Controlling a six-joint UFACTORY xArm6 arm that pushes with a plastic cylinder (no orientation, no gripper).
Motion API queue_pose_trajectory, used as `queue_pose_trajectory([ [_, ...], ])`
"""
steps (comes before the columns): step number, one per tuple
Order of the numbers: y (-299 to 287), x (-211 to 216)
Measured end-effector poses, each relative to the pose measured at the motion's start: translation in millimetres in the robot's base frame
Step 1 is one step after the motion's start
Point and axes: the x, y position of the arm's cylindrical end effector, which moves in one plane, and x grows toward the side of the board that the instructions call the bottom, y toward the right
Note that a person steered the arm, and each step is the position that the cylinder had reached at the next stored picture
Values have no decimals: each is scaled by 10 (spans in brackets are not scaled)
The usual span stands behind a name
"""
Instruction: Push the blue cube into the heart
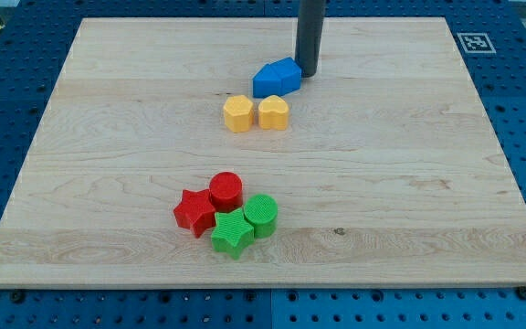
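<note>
While the blue cube [276, 79] sat near the view's top of the counter [409, 183], my tip [308, 73] pressed against its right side. Just below it stood the yellow heart [273, 112], close but apart from the blue block, with a yellow hexagon [237, 113] just to its left. There were no fingers to report (only a straight dark rod). Well below, a red star [194, 212], red cylinder [226, 190], green star [232, 233] and green cylinder [261, 215] huddled together.
</note>
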Motion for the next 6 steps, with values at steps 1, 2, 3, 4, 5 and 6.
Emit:
queue_pose_trajectory([
  [1,27,-41],
  [2,-13,-302],
  [3,-182,-358],
  [4,-135,-263],
  [5,-102,-20],
  [6,-102,209],
])
